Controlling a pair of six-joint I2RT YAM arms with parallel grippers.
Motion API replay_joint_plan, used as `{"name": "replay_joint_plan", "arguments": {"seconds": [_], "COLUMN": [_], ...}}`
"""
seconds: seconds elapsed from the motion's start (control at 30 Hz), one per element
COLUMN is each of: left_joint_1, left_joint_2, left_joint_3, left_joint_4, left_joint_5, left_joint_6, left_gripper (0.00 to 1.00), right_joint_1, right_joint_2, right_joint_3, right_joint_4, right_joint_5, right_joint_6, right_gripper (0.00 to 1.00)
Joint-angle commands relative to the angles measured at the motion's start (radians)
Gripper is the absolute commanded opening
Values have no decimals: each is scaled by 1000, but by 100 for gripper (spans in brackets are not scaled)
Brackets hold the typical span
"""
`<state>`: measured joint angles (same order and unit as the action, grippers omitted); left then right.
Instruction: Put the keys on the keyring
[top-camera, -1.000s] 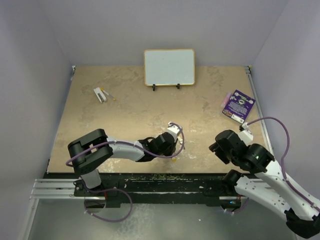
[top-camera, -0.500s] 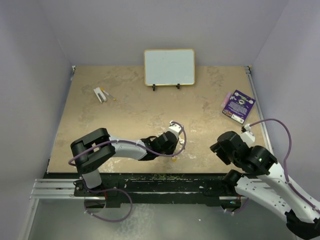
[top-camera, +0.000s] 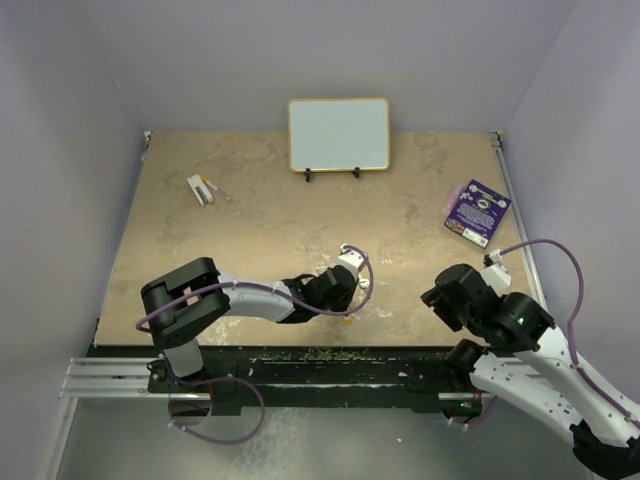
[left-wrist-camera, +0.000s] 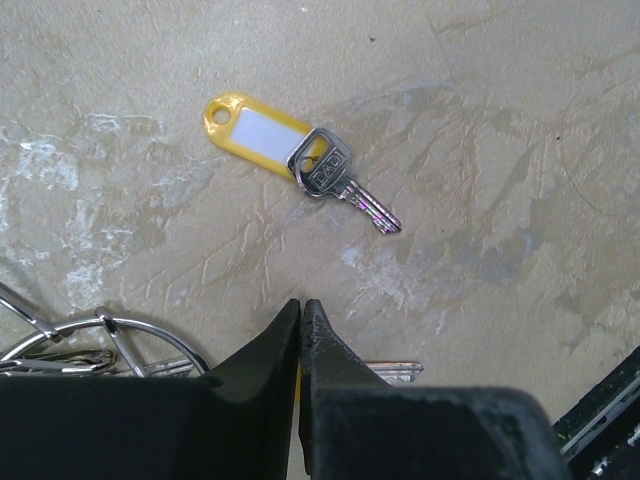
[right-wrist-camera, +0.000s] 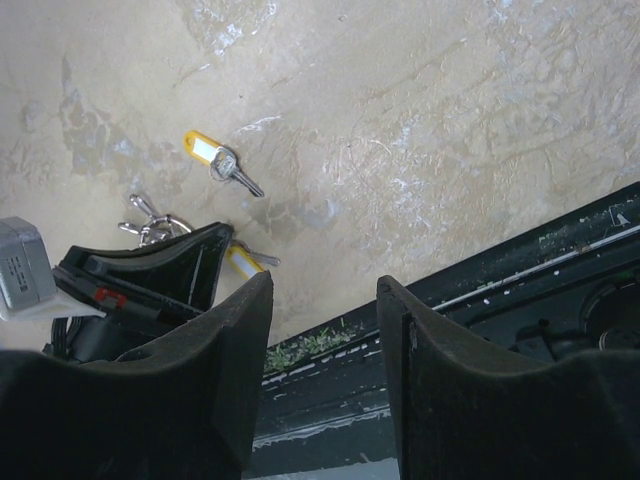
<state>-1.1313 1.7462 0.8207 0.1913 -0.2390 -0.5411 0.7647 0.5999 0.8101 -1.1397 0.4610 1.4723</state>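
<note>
In the left wrist view a silver key with a yellow tag (left-wrist-camera: 290, 160) lies flat on the beige table, ahead of my left gripper (left-wrist-camera: 302, 306). The jaws are closed, with a yellow sliver of a second tag between them. That second key's blade (left-wrist-camera: 395, 372) sticks out to the right under the fingers. The wire keyring (left-wrist-camera: 100, 330) with other keys lies at lower left, touching the left finger. In the right wrist view the second yellow tag (right-wrist-camera: 243, 262) shows beside the left gripper's tip. My right gripper (right-wrist-camera: 325, 290) is open and empty, near the table's front edge.
A whiteboard (top-camera: 339, 134) stands at the back. A purple card (top-camera: 477, 212) lies at the right. A small white item (top-camera: 203, 189) lies at the back left. A black rail (top-camera: 320, 365) runs along the near edge, just below both grippers.
My left gripper has shifted slightly over the keys near the front edge. My right arm has drawn back a little toward the near right.
</note>
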Motion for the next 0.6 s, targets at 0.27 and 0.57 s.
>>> {"name": "replay_joint_plan", "arguments": {"seconds": [0.27,0.57], "left_joint_1": [-24,-25], "left_joint_2": [9,-19], "left_joint_3": [-34,-61], "left_joint_4": [-104,-97], "left_joint_5": [40,40], "left_joint_6": [-26,-12], "left_gripper": [12,17], "right_joint_1": [-1,-1], "right_joint_2": [-4,2], "right_joint_3": [8,15], "right_joint_4": [-48,-50], "right_joint_5": [39,38], "right_joint_6": [32,31], "right_gripper": [53,54]}}
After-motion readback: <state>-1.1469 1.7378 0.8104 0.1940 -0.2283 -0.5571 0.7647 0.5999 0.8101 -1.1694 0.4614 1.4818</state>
